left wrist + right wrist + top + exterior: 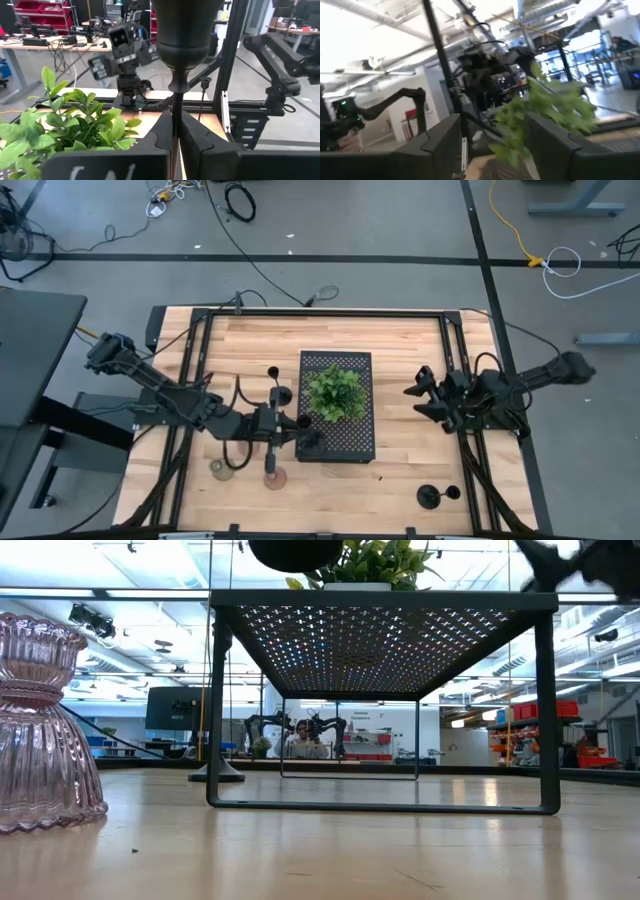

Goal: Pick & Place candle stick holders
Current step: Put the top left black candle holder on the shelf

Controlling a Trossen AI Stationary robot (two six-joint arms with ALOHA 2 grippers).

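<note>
My left gripper (pixel 290 427) is shut on a black candle stick holder (pixel 308 442) over the near left corner of the black perforated tray (pixel 355 442). The holder's cup (pixel 182 30) shows in the left wrist view. A second black holder (pixel 283 393) stands left of the tray. A third (pixel 432 496) stands near the front right. A pink ribbed holder (pixel 275 475), also in the low view (pixel 40 730), and an olive one (pixel 218 470) stand on the table at the front left. My right gripper (pixel 418 393) is open and empty, right of the tray. My left gripper pinches the black holder's thin stem (pixel 175 117), below its cup, between its two fingers (pixel 162 135). The fingers come level from the table's left and lie across the stem. The holder stands upright. The low view shows its base in the air, higher than the tray.
A green leafy plant (pixel 335 392) stands in the middle of the tray, which is raised on legs (pixel 545 710). Black frame rails (pixel 455 350) run along the table's sides and back. Bare wood lies between the tray and the right arm.
</note>
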